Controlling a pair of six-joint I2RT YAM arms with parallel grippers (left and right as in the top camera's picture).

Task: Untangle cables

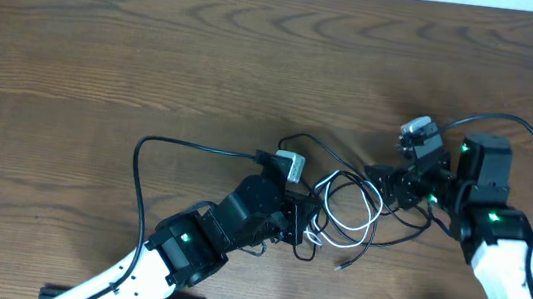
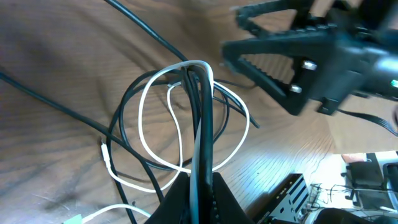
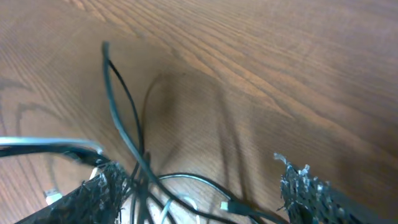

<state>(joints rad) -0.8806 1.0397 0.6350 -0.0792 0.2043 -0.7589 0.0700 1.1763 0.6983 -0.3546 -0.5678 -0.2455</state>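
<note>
Your cables (image 1: 345, 214) lie in one loose knot of loops at the middle of the table (image 1: 156, 56), between the two arms. You can count one white cord (image 2: 146, 124) and at least two black ones, all thin, round and smooth. The left gripper (image 2: 200, 186) is pressed tight on a bunch of white and black strands that arch up from it. The right gripper (image 3: 199, 177) stands spread, with a black strand just beside one of its ridged fingers (image 3: 106, 193). The table is brown wood grain.

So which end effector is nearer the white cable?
Left. The left end effector is clamped on the white cable; the right end effector sits open close beside it.
</note>
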